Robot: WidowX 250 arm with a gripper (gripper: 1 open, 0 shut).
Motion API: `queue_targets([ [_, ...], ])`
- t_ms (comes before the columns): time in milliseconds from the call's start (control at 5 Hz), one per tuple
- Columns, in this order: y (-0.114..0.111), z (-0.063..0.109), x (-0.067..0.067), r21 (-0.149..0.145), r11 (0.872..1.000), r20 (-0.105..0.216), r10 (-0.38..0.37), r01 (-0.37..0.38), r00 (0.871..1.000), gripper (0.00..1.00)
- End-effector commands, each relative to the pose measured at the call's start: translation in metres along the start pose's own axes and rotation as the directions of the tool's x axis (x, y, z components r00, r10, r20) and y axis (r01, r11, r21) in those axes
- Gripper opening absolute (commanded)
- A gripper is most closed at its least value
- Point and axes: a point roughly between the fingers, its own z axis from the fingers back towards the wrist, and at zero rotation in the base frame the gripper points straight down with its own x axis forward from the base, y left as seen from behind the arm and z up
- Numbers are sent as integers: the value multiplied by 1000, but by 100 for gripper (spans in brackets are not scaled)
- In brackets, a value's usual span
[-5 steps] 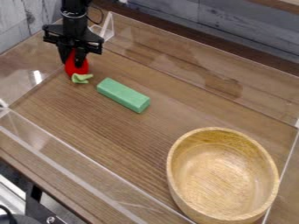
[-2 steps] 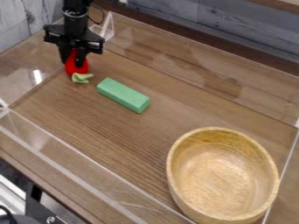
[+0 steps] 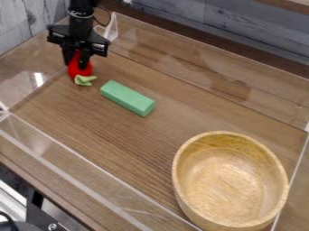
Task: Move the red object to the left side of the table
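Gripping (snugly) the red object (image 3: 79,67)

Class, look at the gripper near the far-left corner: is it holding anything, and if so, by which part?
The tool has the red object by its upper end, with the light-green stem end left free.

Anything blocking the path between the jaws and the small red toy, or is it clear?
Nothing visible stands between them: the black metal jaws are already around the small glossy red toy with a light-green stem end. The green rectangular block lies beside it, not between.
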Motion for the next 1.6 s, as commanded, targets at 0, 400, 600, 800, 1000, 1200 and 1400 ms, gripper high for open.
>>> queue_targets([
  [0,-2,-5,-3,0,1000,-11,9,-9,1000,0],
  [400,-5,-11,-3,3,1000,-25,7,-7,1000,0],
  [600,-6,-14,-4,4,1000,-31,6,-6,999,0],
  [800,-6,-17,-4,4,1000,-38,5,-4,999,0],
  [1000,-8,-19,-5,4,1000,-45,3,-3,999,0],
  [1200,-9,-21,-6,3,1000,-52,2,-2,999,0],
  [1400,-10,-23,-6,3,1000,-59,1,-1,998,0],
])
